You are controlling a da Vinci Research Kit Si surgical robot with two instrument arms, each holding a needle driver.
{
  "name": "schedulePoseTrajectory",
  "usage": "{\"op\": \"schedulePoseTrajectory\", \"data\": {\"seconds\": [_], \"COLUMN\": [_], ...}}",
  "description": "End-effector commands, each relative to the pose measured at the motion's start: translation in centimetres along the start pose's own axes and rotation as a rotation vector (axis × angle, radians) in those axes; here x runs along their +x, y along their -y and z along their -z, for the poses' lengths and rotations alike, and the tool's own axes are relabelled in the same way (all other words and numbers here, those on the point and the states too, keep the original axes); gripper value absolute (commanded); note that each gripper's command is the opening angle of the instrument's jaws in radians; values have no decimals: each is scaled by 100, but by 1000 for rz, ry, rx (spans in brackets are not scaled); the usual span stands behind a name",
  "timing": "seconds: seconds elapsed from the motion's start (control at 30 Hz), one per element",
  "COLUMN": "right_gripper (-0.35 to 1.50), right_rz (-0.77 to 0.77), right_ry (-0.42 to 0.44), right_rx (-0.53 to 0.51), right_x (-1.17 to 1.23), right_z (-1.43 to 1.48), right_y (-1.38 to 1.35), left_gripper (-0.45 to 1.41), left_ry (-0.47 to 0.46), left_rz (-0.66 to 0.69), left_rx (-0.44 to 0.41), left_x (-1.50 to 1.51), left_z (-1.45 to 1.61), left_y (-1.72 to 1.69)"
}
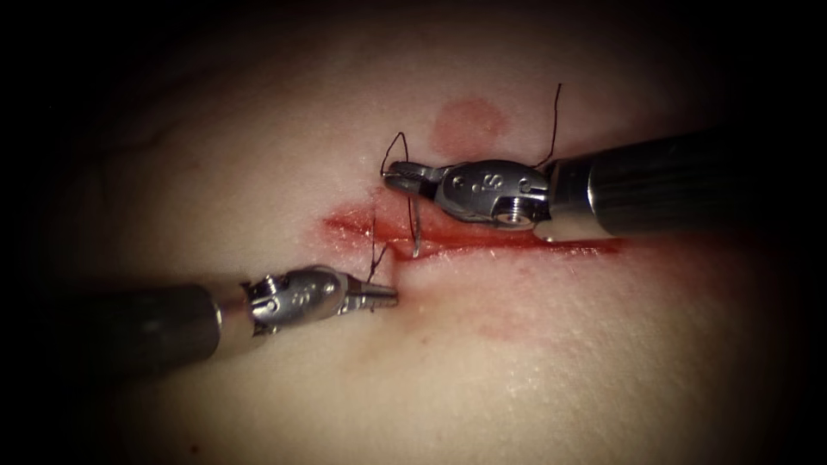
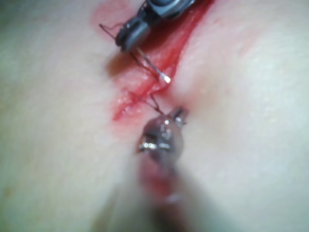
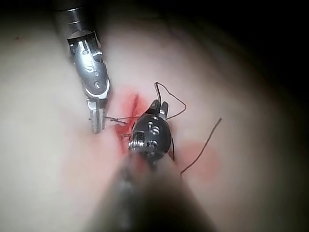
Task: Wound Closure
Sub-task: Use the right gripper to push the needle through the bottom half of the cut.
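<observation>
The tissue (image 1: 258, 172) has a cut (image 1: 517, 245) running across the endoscope view, wet with red fluid (image 1: 465, 234). My right tool (image 1: 398, 178) comes in above the cut near its left end, jaws shut on the curved needle (image 1: 414, 226) close to one end. The needle hangs down into the cut; I cannot tell whether its point is in the tissue. It glints over the cut (image 2: 159, 72) under the right tool (image 2: 126, 41). My left tool (image 1: 385, 295) lies just below the cut, jaws shut on the dark thread (image 1: 376, 250) that rises from the wound. The left tool (image 3: 97, 123) and right tool (image 3: 158, 107) sit close together.
A thread loop (image 1: 394, 142) arches over the right tool's jaws, and a loose thread tail (image 1: 556, 112) stands up behind its wrist. A round pink mark (image 1: 469, 125) lies on the tissue above the cut. Both shafts lie low over the tissue.
</observation>
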Motion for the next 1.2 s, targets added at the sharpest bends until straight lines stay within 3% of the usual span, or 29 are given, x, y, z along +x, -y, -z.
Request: {"op": "schedulePoseTrajectory", "data": {"seconds": [0.03, 0.13, 0.53, 0.63, 1.2], "right_gripper": [-35, -35, -35, -35, -35], "right_rz": [-15, -35, -67, -71, -100], "right_ry": [6, 48, 64, 116, 136], "right_rx": [6, 30, 39, 66, 138], "right_x": [-3, -4, -1, 3, 7], "right_z": [-6, -5, 0, 5, 7], "right_y": [6, 8, 20, 27, 38], "left_gripper": [-35, -35, -35, -35, -35], "left_ry": [-1, -1, -2, -2, -2], "left_rz": [0, 1, 0, 1, 1], "left_rx": [-3, -3, -7, -7, -7], "left_x": [-3, -3, -3, -3, -2], "left_z": [-9, -9, -6, -5, -6], "left_y": [0, 0, 0, 1, 1]}}
